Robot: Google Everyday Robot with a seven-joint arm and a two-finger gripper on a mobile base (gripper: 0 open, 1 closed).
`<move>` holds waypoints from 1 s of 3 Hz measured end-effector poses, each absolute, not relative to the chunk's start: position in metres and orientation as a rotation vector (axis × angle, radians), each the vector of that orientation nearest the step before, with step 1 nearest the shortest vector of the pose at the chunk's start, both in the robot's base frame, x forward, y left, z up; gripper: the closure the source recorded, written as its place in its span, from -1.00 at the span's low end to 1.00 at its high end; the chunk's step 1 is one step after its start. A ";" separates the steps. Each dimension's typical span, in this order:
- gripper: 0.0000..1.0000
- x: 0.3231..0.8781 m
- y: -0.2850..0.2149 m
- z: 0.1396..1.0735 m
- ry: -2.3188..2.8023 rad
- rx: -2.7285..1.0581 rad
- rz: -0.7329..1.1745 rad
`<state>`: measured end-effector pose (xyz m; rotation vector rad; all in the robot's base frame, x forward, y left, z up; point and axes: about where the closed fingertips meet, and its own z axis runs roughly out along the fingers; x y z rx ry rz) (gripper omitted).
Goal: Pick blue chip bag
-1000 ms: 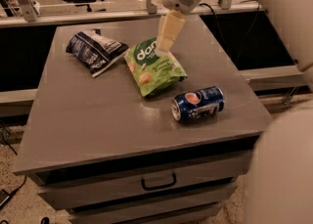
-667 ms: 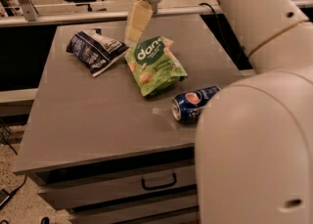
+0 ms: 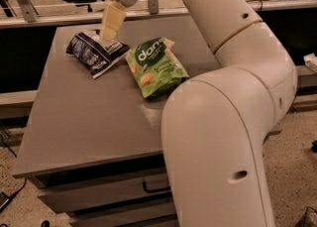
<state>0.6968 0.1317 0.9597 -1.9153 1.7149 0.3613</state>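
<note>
The blue chip bag [image 3: 93,52] is a dark navy wrinkly foil bag with white patches. It lies flat at the far left of the grey table top [image 3: 84,122]. My gripper [image 3: 111,27] hangs from the white arm just above the bag's far right end, with its cream-coloured fingers pointing down at it. The bright green "dana" bag [image 3: 154,66] lies to the right of the blue bag. The arm covers the spot on the right of the table.
My big white arm [image 3: 223,122] fills the right half of the view and hides the table's right side. The table has a drawer with a dark handle [image 3: 153,186] in front. A metal rail and office chairs stand behind the table.
My gripper has moved left, from above the green bag to above the blue chip bag. The arm has swung across the view and now hides the soda can.
</note>
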 end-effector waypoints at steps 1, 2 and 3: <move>-1.00 0.697 0.132 0.959 1.715 -1.915 0.360; -1.00 0.710 0.139 0.936 1.770 -1.902 0.281; -1.00 0.721 0.146 0.898 1.851 -1.866 0.178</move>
